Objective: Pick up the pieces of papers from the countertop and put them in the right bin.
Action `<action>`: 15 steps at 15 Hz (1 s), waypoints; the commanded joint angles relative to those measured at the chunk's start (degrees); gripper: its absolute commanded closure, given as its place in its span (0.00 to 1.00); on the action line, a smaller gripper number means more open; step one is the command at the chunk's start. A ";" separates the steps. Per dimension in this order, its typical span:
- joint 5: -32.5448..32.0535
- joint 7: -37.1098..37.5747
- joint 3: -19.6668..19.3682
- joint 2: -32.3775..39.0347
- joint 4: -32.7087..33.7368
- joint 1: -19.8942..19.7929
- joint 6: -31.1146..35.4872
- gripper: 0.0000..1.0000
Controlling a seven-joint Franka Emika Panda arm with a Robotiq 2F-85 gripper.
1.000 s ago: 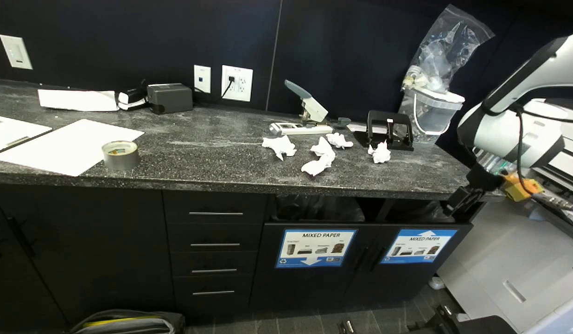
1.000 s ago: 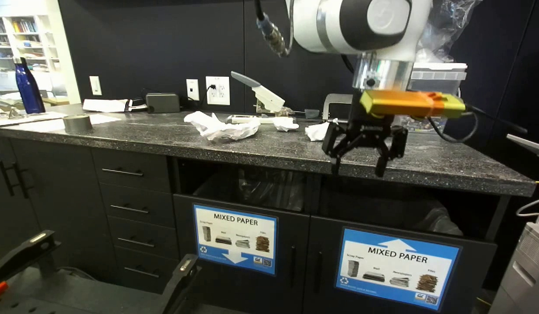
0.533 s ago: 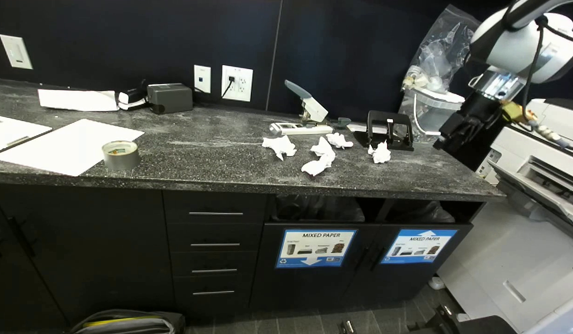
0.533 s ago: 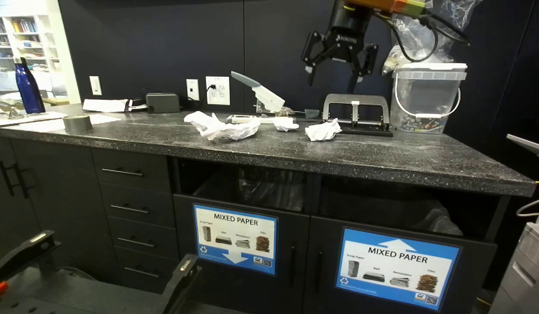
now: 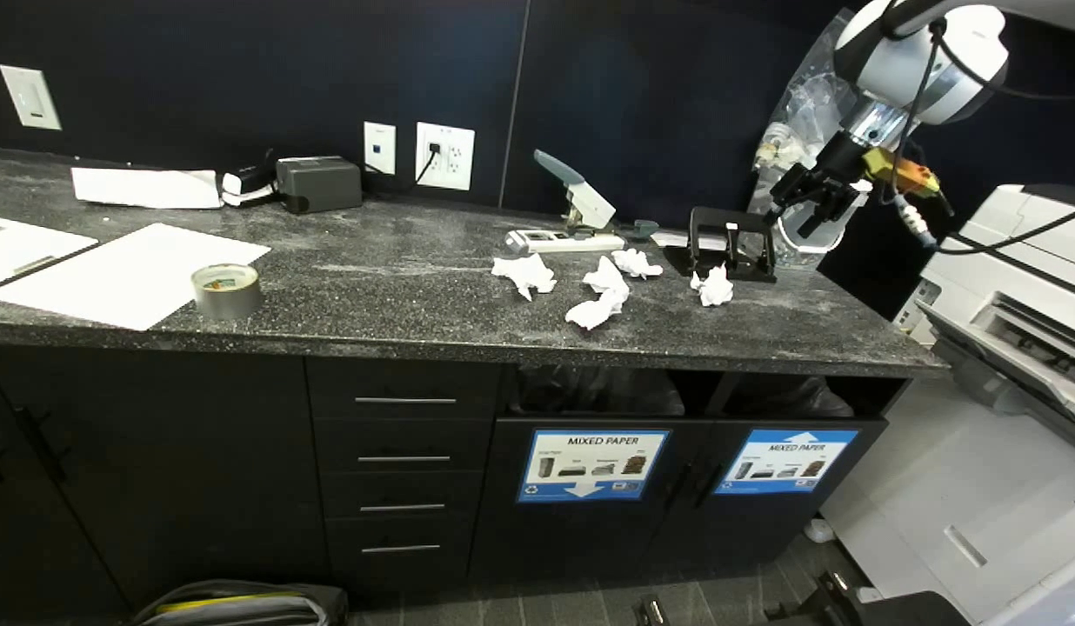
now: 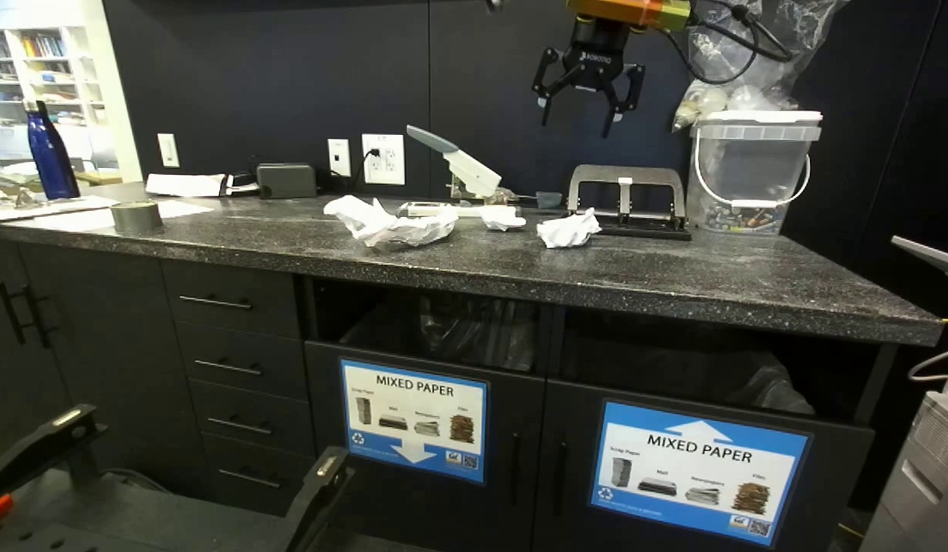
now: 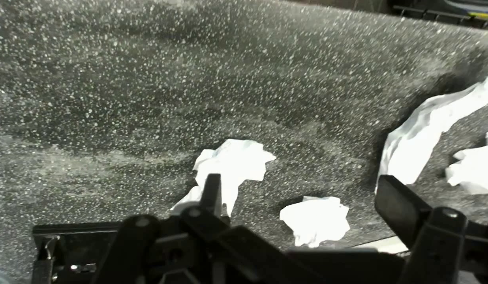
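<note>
Four papers [image 5: 524, 274] lay on the table [image 5: 398, 304]

In an exterior view, the crumpled papers lay right of centre, the rightmost just in front of the punch [image 5: 733, 217], the stapler [image 5: 564, 242] behind the others. At upper right the end effector [image 5: 790, 222] hung in the air, released. Under the table, at lower right, stood the right bin [image 5: 790, 398].

In an exterior view, the tub [image 6: 750, 165] stood on the table at right. The two leftmost papers overlapped in the frame; whether they touched could not be told. The end effector hung well above the table, right of upper centre.

In the wrist view, its fingers [image 7: 398, 205] stood wide apart at the bottom. The one at left hid part of a paper near centre; another lay lower, between them in the frame; two more ran off the right edge.
</note>
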 commanded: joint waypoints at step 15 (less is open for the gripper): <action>-7.62 22.23 6.25 29.76 34.81 -2.96 -2.90 0.00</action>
